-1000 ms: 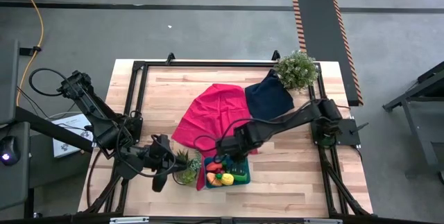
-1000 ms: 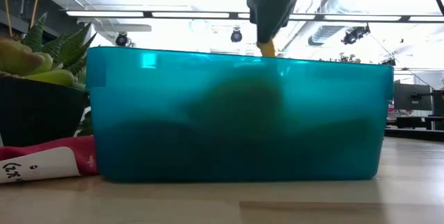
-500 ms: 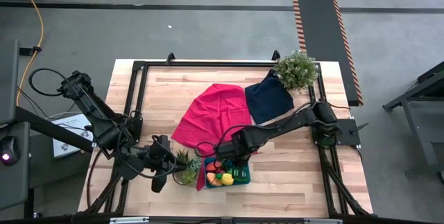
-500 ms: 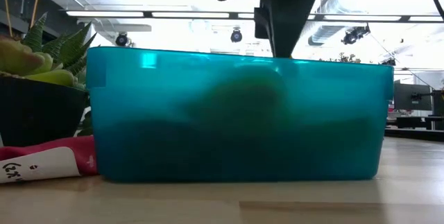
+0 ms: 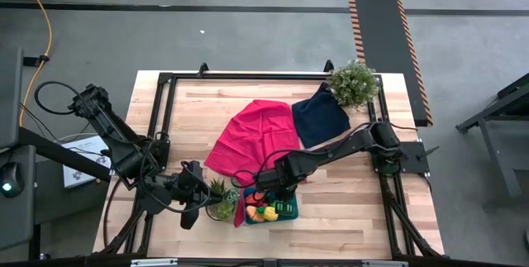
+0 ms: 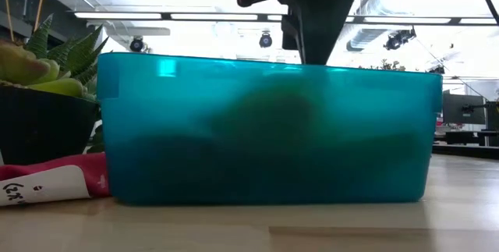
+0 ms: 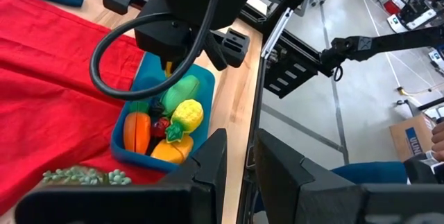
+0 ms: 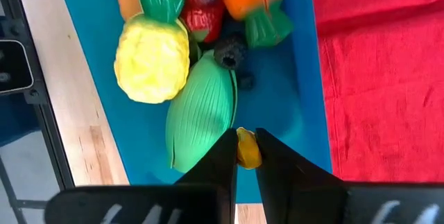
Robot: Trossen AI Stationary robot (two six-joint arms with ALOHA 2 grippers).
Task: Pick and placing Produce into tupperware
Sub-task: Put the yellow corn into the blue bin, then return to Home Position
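Observation:
The teal tupperware (image 5: 291, 194) stands near the table's front edge, partly on a red cloth. Inside lie a carrot (image 7: 137, 130), a green oval (image 8: 201, 120), a yellow piece (image 8: 151, 57), an orange piece (image 7: 170, 151) and a red berry (image 8: 201, 12). My right gripper (image 8: 246, 156) reaches down into the tupperware (image 6: 265, 127), shut on a small yellow stick (image 8: 247, 146) beside the green oval. In the low view the tupperware's wall hides its fingertips. My left gripper (image 7: 241, 175) waits slightly open and empty, left of the tupperware, by the succulent pot. My right gripper pinches the yellow stick (image 8: 248, 141) between its two fingertips, coming from above and pointing steeply down. Only the stick's end shows past the fingers. It hangs over the tupperware's blue floor (image 8: 277, 106) next to the green oval; whether it touches the floor I cannot tell.
A succulent in a dark pot (image 5: 221, 199) stands just left of the tupperware. A red cloth (image 5: 252, 135) and a navy cloth (image 5: 320, 116) lie behind it. A leafy potted plant (image 5: 354, 83) stands at the far right. Bare wood lies to the tupperware's right.
My right gripper has sunk into the tupperware with the yellow stick. The stick's tip showed above the rim a second ago and is now hidden behind the wall in the low view.

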